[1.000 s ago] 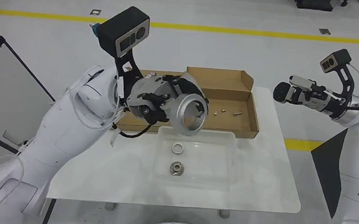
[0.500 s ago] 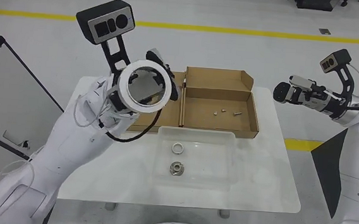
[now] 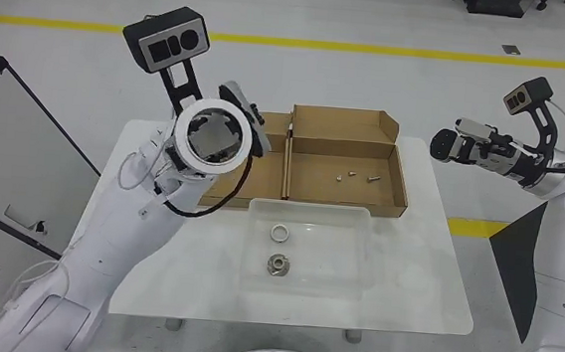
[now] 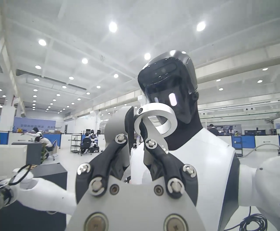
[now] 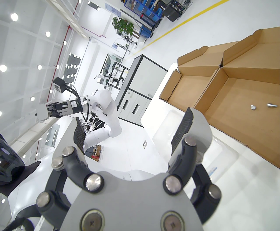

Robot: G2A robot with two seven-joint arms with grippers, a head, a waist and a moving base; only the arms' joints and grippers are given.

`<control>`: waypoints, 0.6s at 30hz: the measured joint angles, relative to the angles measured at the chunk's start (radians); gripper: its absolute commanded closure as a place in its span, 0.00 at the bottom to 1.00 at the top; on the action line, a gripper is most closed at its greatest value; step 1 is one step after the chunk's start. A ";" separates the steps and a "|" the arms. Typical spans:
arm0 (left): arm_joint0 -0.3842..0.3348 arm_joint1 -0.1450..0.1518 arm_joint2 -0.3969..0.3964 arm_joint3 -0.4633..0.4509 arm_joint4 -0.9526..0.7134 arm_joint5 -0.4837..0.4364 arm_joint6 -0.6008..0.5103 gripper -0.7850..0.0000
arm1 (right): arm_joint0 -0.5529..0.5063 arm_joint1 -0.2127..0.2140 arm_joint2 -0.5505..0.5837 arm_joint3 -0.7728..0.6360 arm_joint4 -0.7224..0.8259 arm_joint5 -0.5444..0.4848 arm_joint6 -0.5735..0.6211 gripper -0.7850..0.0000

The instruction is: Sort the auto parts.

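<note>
Left pincer (image 4: pixel 136 122) grasps a metal ring (image 4: pixel 158 108), held high near the left box (image 3: pixel 268 170), likely for sorting; right pincer (image 5: pixel 133 118) hangs released.

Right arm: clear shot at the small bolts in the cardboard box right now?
Probably yes. The right hand is open and empty, the small bolts lie uncovered in the open cardboard box, and the left hand, holding a metal ring, is raised well away from them.

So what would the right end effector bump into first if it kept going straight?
Nothing close: the right end effector aims over the table, and the left arm seems first in line, though depth is unclear.
</note>
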 measured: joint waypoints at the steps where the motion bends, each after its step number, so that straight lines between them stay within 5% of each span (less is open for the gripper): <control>1: 0.001 -0.002 -0.007 0.010 0.034 0.000 0.000 1.00 | 0.000 0.000 0.000 0.000 0.000 0.000 0.000 0.00; 10: 0.019 -0.014 -0.035 0.006 0.252 0.032 0.083 1.00 | 0.000 0.000 0.000 0.000 0.000 0.000 0.000 0.00; 18: 0.023 -0.032 0.009 -0.037 0.049 -0.001 0.121 1.00 | 0.000 0.000 0.000 0.000 0.000 0.000 0.000 0.00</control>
